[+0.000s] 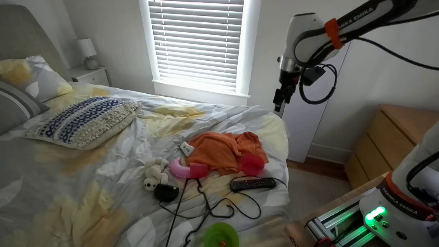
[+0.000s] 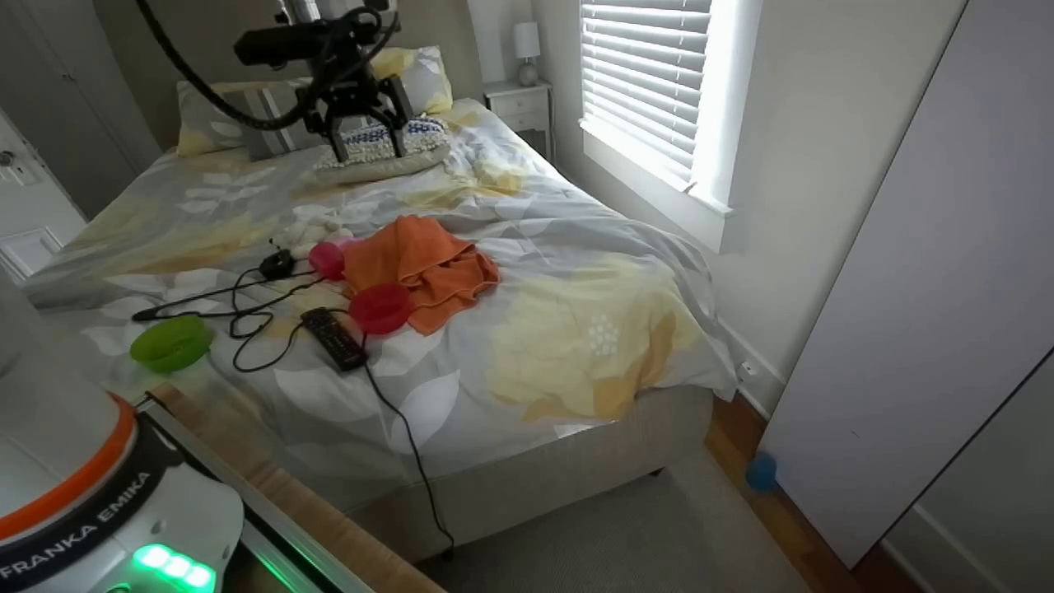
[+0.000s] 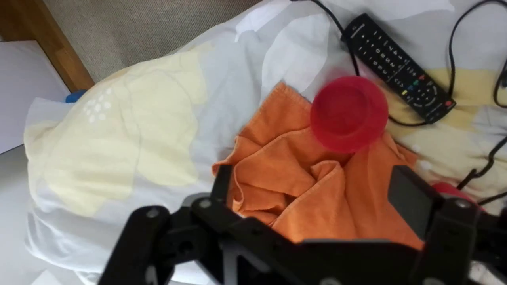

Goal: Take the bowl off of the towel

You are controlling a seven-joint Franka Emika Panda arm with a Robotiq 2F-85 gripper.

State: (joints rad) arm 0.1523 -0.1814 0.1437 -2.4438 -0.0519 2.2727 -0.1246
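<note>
1. The gripper (image 2: pixel 370 155) hangs in the air in the upper left of the frame in an exterior view, pointing down.
2. It is spread: in the wrist view its two fingers (image 3: pixel 410 200) stand wide apart in the lower part of the frame, with cloth showing in the gap.
3. The red bowl (image 3: pixel 348 114) is in the upper half of the wrist view, right of centre, well apart from the fingers and slightly blurred. It overlaps the edge of the orange towel (image 3: pixel 293 166), and part of it reaches past the cloth. In both exterior views it shows at the towel's lower edge.
4. The towel lies crumpled on the bed cover (image 3: pixel 158 130) and takes up the lower centre of the wrist view.
5. A black remote control (image 3: pixel 398 67) lies at the upper right there, near the bowl, with a black cable (image 3: pixel 451 47) looping around it.
6. In an exterior view, a green bowl (image 1: pixel 219 231) is cut off by the bottom edge; a small orange-red thing inside is too little to identify.
7. Left of the towel in that frame lie a white stuffed toy (image 1: pixel 156 173), a rounded black object (image 1: pixel 166 192), a pink curved piece (image 1: pixel 178 168) and a red piece (image 1: pixel 199 170) whose shape is hard to tell.
8. A patterned cushion (image 1: pixel 84 123) sits at the left, a lamp (image 1: pixel 86 48) at the upper left, and a blind (image 1: pixel 197 41) at top centre.
9. The arm base (image 1: pixel 394 212) glows green at the lower right.
</note>
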